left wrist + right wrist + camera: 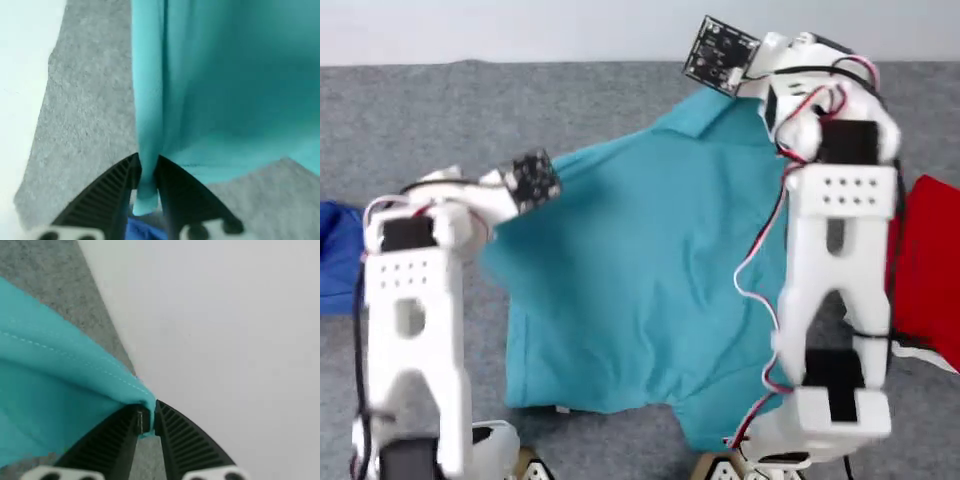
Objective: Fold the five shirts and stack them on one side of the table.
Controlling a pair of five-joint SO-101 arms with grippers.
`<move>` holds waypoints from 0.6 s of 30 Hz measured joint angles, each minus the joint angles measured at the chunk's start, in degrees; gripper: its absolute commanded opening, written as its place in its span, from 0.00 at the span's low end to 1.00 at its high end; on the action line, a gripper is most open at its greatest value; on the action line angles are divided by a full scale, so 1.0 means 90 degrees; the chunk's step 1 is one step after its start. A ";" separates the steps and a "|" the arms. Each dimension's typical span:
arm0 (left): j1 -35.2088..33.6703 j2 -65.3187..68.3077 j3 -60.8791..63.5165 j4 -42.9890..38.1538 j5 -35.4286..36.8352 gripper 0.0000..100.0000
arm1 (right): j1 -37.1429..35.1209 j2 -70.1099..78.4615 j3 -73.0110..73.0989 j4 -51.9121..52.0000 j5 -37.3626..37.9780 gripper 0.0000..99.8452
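**A:** Where is the teal shirt (650, 275)?

**B:** It is stretched across the middle of the high view, its far side held up off the grey table cover (420, 115) by both grippers. The collar end is toward the right of the frame. A side seam runs along the lower part, between the bases of the two arms.

**A:** What is the left gripper (146, 167) doing?

**B:** Its fingers are closed on a fold of the teal cloth. The fabric is pinched between the two black tips and rises from them as a narrow ridge. In the high view that arm stands at the lower left, and its tip meets the shirt's left edge at mid-left of the frame.

**A:** And the right gripper (147, 415)?

**B:** It is also clamped on the shirt. A stitched edge of the teal cloth ends right between its black tips. In the high view that arm runs up the right side of the frame to a sleeve end at the upper centre, close to where the grey cover ends and a white surface (520, 30) begins.

**A:** Are there other shirts?

**B:** Two show. A blue shirt (335, 255) lies at the left edge of the high view, just beside the left arm and cut off by the frame. A red shirt (932, 250) lies at the right edge, partly behind the right arm. I cannot tell whether either is folded.

**A:** Does the teal one touch them?

**B:** No, it is apart from both in the high view.
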State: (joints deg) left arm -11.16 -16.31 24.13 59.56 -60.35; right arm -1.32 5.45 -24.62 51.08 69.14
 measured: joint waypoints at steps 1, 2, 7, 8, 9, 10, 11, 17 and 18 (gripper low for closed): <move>0.0000 0.0352 -0.0215 -0.0156 0.0088 0.00 | 0.0000 0.0205 0.0000 -0.0303 0.0000 0.01; 0.0000 0.0694 -0.0479 -0.0254 0.0186 0.00 | 0.0000 0.0400 0.0000 -0.0606 0.0000 0.01; 0.0000 0.2305 -0.2217 -0.0391 0.0459 0.00 | 0.0000 0.1143 0.0000 -0.2051 0.0000 0.01; 0.0000 0.2579 -0.2618 -0.0391 0.0469 0.00 | 0.0000 0.1260 0.0000 -0.2354 0.0000 0.01; 0.0000 0.2842 -0.2989 -0.0391 0.0488 0.00 | -0.0029 0.1338 0.0000 -0.2637 0.0000 0.01; 0.0000 0.3077 -0.3350 -0.0381 0.0488 0.00 | -0.0059 0.1446 0.0000 -0.2901 0.0000 0.01; 0.0000 0.3321 -0.3722 -0.0313 0.0488 0.00 | -0.0088 0.1514 0.0000 -0.3136 0.0000 0.01; 0.0068 0.4396 -0.5519 0.1035 0.0488 0.00 | -0.0176 0.1670 0.0000 -0.3487 0.0000 0.01; 0.0098 0.4523 -0.5705 0.1358 0.0488 0.00 | -0.0176 0.1670 0.0000 -0.3448 0.0000 0.01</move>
State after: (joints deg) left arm -10.29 24.40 -27.21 71.78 -55.96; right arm -2.90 20.48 -24.62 20.04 69.14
